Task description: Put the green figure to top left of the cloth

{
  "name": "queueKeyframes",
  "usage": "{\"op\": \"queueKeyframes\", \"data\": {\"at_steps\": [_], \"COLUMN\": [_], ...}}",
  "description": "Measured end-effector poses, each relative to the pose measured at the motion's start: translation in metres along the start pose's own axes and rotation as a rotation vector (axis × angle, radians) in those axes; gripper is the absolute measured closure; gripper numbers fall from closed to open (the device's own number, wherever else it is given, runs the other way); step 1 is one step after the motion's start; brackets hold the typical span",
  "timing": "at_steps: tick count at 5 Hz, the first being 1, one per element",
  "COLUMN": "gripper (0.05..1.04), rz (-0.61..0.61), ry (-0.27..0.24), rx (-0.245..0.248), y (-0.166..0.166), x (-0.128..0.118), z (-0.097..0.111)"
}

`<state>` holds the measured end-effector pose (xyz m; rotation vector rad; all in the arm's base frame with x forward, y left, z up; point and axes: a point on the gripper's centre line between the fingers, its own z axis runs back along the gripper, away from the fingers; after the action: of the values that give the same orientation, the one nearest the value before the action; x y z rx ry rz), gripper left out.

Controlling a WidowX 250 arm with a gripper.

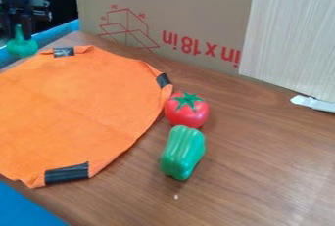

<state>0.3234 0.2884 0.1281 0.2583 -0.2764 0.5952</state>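
Observation:
At the upper left corner, the black gripper point(17, 26) is shut on the narrow top of a green figure point(22, 47) with a round lower part. The figure hangs just left of the far corner of the orange cloth point(78, 98), by the table's blue edge. Whether its bottom touches anything I cannot tell. The cloth lies spread on the left half of the brown wooden table point(262, 171), with black tape pieces along its border.
A red tomato point(186, 111) sits beside the cloth's right edge, with a green pepper point(182, 152) just in front of it. Behind the table stands a cardboard panel point(196, 5) with a pale board point(288, 39). A white object point(314, 103) lies at the right edge.

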Motion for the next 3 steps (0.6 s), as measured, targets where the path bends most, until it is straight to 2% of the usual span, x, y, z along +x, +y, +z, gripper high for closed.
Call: {"op": "queueKeyframes", "data": {"at_steps": [1,3], "gripper": [0.757,0.757], "rz": [-0.003,-0.059], "ry": [0.018,0.020], "rx": [0.007,0.016], "y": [-0.002,-0.033], "x": [0.001,0.009], "z": [-0.012,-0.024]}}
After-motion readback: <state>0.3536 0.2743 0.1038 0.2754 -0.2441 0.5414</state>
